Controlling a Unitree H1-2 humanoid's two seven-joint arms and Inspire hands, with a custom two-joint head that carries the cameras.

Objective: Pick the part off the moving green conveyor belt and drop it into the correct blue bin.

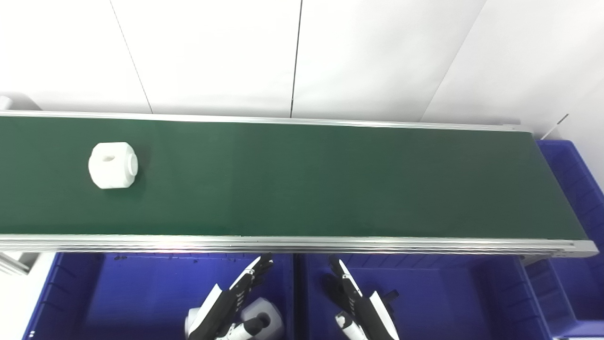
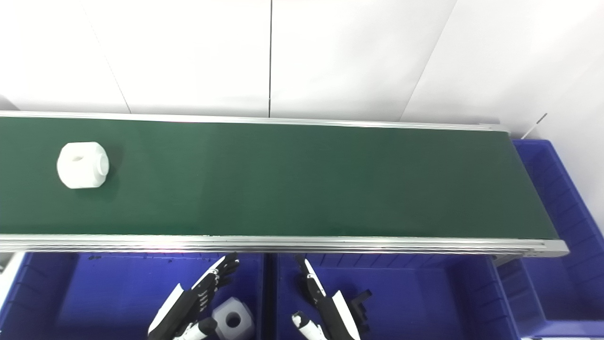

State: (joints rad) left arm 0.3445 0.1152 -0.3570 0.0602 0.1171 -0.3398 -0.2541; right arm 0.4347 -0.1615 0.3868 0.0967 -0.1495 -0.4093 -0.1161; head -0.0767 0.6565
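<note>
White wall behind, green conveyor belt [image 1: 302,179] across. White part [image 1: 113,165] far left on belt, untouched. Left hand [image 1: 231,302] and right hand [image 1: 354,302] open, empty, parked over blue bins [image 1: 424,293], likely awaiting arrival.

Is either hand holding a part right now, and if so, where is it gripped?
Nothing is held. The left hand and right hand hover open over the blue bins; the white part lies untouched on the belt.
</note>
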